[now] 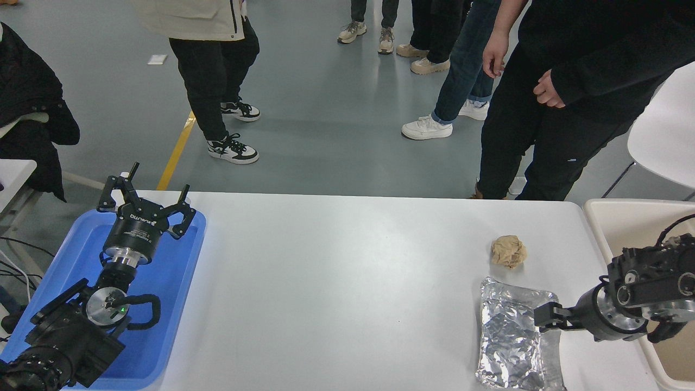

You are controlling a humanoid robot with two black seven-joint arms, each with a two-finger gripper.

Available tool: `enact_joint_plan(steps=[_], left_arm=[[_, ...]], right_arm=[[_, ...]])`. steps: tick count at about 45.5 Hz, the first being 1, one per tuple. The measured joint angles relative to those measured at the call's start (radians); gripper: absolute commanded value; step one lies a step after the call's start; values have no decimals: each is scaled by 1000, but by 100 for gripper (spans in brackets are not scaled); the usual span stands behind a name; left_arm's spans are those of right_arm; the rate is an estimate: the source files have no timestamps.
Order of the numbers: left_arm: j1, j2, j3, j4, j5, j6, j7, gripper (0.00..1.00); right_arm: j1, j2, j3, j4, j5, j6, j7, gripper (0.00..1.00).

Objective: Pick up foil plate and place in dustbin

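The foil plate (513,339) is lying on the white table (336,282) near its right front corner, with its long axis running away from the camera, from the near edge of the table toward the crumpled tan paper ball (508,251), which is sitting just beyond its far short end and apart from it. The right gripper (545,316) is reaching in from the right side, and its dark tip is lying over the right long rim of the plate, in the far half. Its fingers are spread and are pointing down, although they are appearing as one dark block; also I cannot tell if it is touching the foil. So the arm is crossing the short width of the plate, and the rim is lying directly under or beside the tip.

The dustbin (600,209) is standing just beside the right edge of the table, behind this arm. The left gripper (145,203) is resting far away over the blue tray (174,282), fingers spread and holding nothing, so the right arm is much nearer.
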Motion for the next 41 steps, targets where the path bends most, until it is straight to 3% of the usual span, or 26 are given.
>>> enact_joint_plan(steps=[16,23,25,28,30,31,41], left_arm=[[0,0,0,0,0,0,0,100],[0,0,0,0,0,0,0,100],[0,0,0,0,0,0,0,100],[0,0,0,0,0,0,0,100],[0,0,0,0,0,0,0,100],[0,0,0,0,0,0,0,100],[0,0,0,0,0,0,0,100]], right_arm=[[-107,39,66,-51,2,-53,0,97],[-150,64,78,-85,3,-95,0,63],[-161,71,80,-92,3,-111,0,47],[-172,79,80,-99,3,-128,0,15],[-178,83,78,-103,2,-138,0,4],[-180,85,76,-103,2,-142,0,0],[-182,93,35,-109,-2,-164,0,0]])
